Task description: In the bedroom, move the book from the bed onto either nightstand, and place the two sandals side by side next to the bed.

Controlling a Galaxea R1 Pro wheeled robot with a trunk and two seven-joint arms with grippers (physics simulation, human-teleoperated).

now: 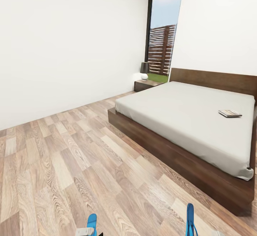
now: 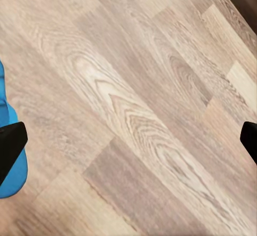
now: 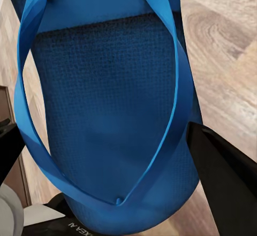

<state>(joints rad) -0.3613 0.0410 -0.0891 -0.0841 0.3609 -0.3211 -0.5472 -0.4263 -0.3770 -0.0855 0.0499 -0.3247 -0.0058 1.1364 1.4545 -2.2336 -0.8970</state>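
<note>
In the right wrist view, the right gripper (image 3: 115,155) is seen with its 2 dark fingers (image 3: 225,161) spread on either side of a blue sandal (image 3: 107,102), whose sole fills the gap between them; the sandal appears to be held, though whether the fingers press on it cannot be told. In the left wrist view, the left gripper (image 2: 128,145) is spread wide over bare wood floor (image 2: 139,118), with the other sandal (image 2: 10,155) at one fingertip; a grasp on it cannot be told.

In the head view, both sandals stand on edge at the lower border, well apart. The bed (image 1: 185,147) lies ahead to the right, the book (image 1: 230,113) rests on its mattress, and a nightstand (image 1: 144,84) stands by the headboard.

The step in hand is judged to be carrying the sandals to the bedside. They should be lowered flat, soles down, toes aligned, just beside the frame and close to each other, and released only once the sole is seated.
</note>
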